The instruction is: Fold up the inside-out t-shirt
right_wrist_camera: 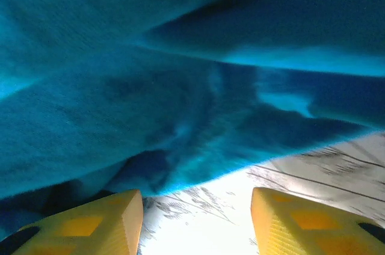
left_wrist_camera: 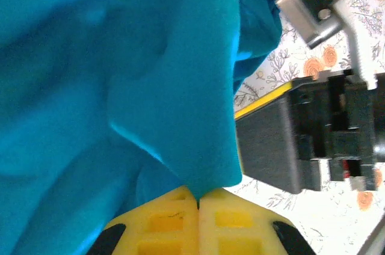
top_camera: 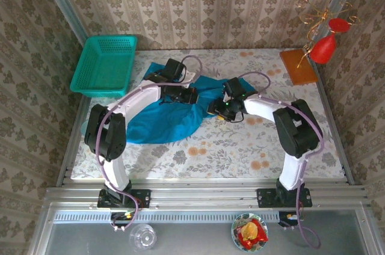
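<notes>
The inside-out t-shirt (top_camera: 162,119) is a rumpled blue-teal heap of soft cloth on the flowered table, left of centre. My left gripper (top_camera: 194,95) sits on its upper right part. In the left wrist view its yellow fingers (left_wrist_camera: 162,222) are pressed together with a fold of the t-shirt (left_wrist_camera: 180,86) pinched between their tips. My right gripper (top_camera: 218,109) is at the cloth's right edge. Seen from the right wrist, its yellow fingers (right_wrist_camera: 102,225) stand apart over bare tablecloth, with the t-shirt's hem (right_wrist_camera: 180,122) just ahead of them and nothing between them.
A teal mesh basket (top_camera: 105,64) stands at the back left, clear of the shirt's far corner. At the back right are an orange board (top_camera: 297,66) and a red vase on a wire stand (top_camera: 323,47). The flowered tablecloth (top_camera: 264,141) lies bare in front and right.
</notes>
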Controlling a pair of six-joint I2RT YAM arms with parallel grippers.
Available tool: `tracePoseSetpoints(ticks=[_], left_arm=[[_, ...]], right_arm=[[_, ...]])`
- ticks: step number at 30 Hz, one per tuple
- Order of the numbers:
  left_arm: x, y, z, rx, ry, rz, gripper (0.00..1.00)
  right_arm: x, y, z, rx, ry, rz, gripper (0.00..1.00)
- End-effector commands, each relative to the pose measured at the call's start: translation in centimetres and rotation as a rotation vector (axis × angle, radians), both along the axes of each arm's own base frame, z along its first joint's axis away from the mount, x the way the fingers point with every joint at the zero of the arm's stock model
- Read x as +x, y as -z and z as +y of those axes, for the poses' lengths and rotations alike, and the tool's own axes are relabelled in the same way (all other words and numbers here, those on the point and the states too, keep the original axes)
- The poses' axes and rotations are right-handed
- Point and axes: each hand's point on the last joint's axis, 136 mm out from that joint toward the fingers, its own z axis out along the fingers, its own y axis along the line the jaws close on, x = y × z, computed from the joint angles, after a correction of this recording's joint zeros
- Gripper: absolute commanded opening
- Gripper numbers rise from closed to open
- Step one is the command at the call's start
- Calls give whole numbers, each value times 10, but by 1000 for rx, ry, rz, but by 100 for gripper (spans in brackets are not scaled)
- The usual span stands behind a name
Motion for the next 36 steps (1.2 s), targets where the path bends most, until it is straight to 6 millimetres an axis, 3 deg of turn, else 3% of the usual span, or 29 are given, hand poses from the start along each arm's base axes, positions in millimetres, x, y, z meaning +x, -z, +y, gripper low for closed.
tracePoseSetpoints(ticks=[1, 3, 5, 8, 11, 19, 22, 27, 30, 31, 32, 34, 36], left_arm=[[-1, -24, -2, -88, 1, -4, 0], [-2, -28, 1, -94, 1, -3, 0], [-2, -31, 4, -101, -3, -5, 0], [-1, -38, 17, -90, -18, -21, 0], [3, -45, 38, -57, -46, -49, 0], [28, -45, 120, 123, -153, -97, 0], [33, -35, 142, 203, -176, -90, 0], [44, -15, 168, 363, -189, -89, 0], [50, -3, 174, 416, -204, -73, 2], [50, -1, 172, 412, -210, -70, 9], [49, -2, 169, 403, -214, -68, 14], [44, -15, 154, 353, -216, -110, 24], [32, -29, 128, 273, -193, -134, 31]], right_arm=[[14, -1, 25, 61, -12, -8, 53], [18, 9, 26, 48, 4, 9, 51], [20, 18, 18, 2, 27, 15, 43], [19, 20, -1, -90, 41, 11, 17], [13, 13, -23, -146, 50, -6, 0], [-26, -6, -98, -307, 77, 4, 0], [-40, -13, -124, -377, 102, 3, 0], [-55, -19, -147, -489, 119, 20, 0], [-56, -24, -144, -522, 99, 8, 0], [-54, -28, -136, -504, 83, -9, 0], [-52, -30, -126, -481, 62, -21, 6], [-51, -39, -106, -436, 21, -41, 26], [-50, -46, -90, -402, -7, -64, 35]])
